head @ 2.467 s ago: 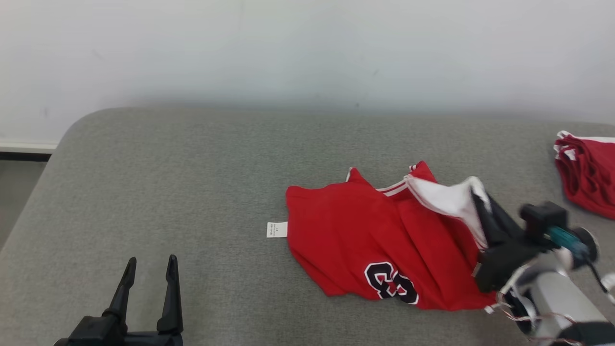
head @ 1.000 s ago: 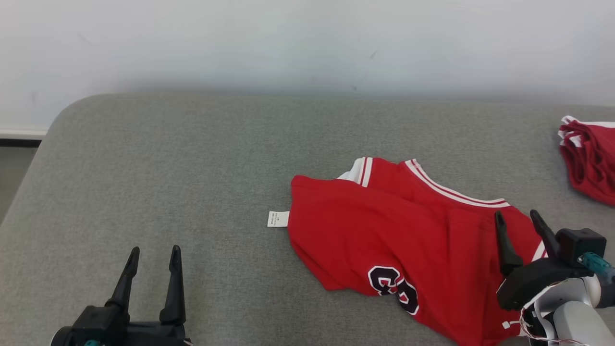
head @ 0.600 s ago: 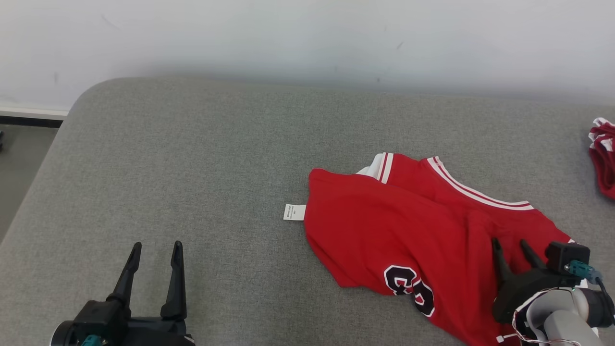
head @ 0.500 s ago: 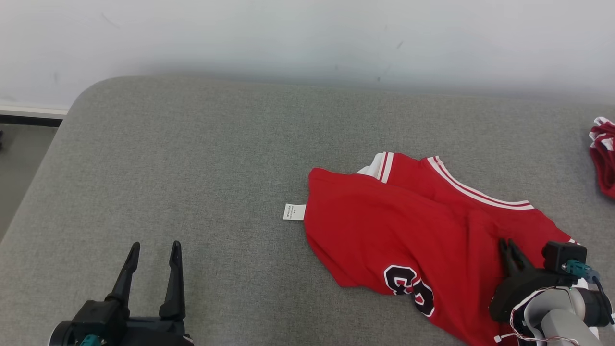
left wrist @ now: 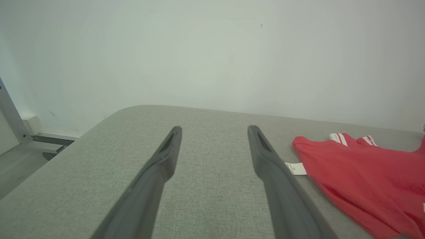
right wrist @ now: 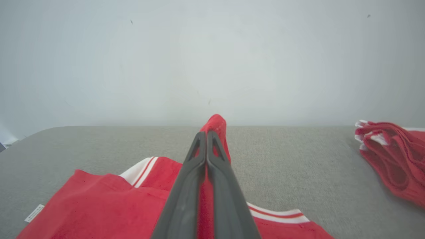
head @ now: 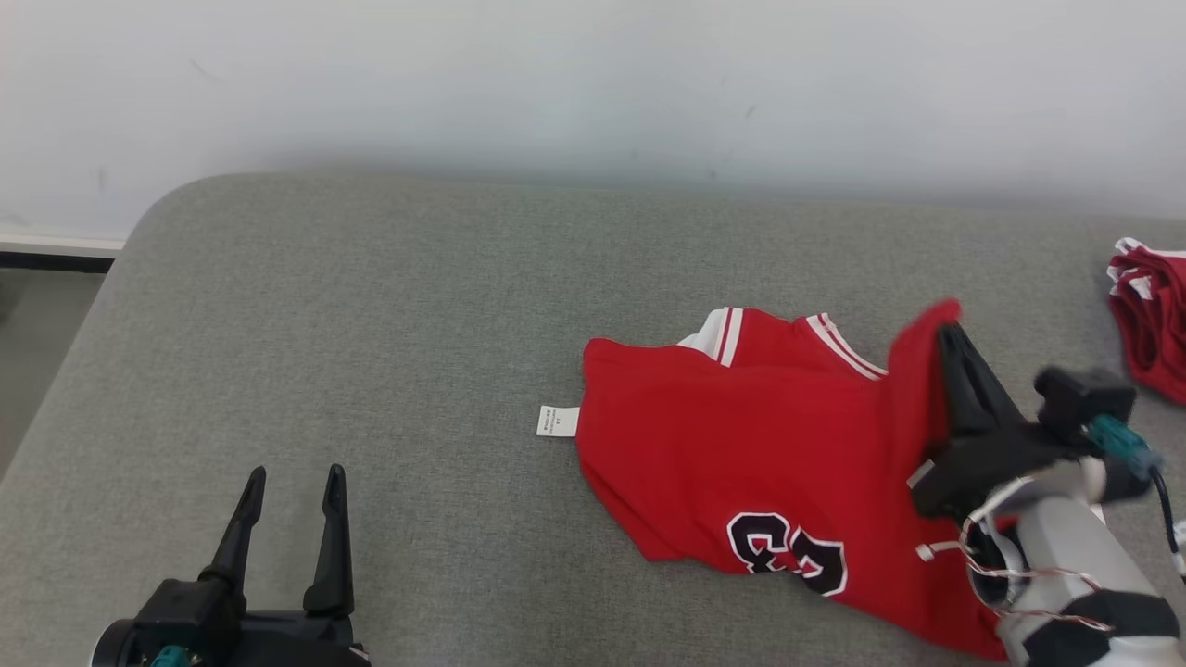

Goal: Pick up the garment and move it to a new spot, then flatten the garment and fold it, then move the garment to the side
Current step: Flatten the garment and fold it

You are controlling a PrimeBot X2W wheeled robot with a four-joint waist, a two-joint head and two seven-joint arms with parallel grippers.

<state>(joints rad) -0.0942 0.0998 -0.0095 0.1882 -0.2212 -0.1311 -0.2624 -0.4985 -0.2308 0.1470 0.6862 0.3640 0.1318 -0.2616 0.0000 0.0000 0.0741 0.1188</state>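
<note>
Risen since prior frame, R claw (head: 947, 332) pinches garment (head: 741, 435) over grey pad (head: 371, 324), white wall (head: 556, 83); L claw (head: 295, 474) spread.

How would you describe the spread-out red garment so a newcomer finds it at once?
Look at the wide grey cushioned surface before the white wall. Right of its middle lies the red garment, one fold pinched by the right gripper. Unlike the bunched red pile at the far right, it shows a dark number print and a white label.
</note>
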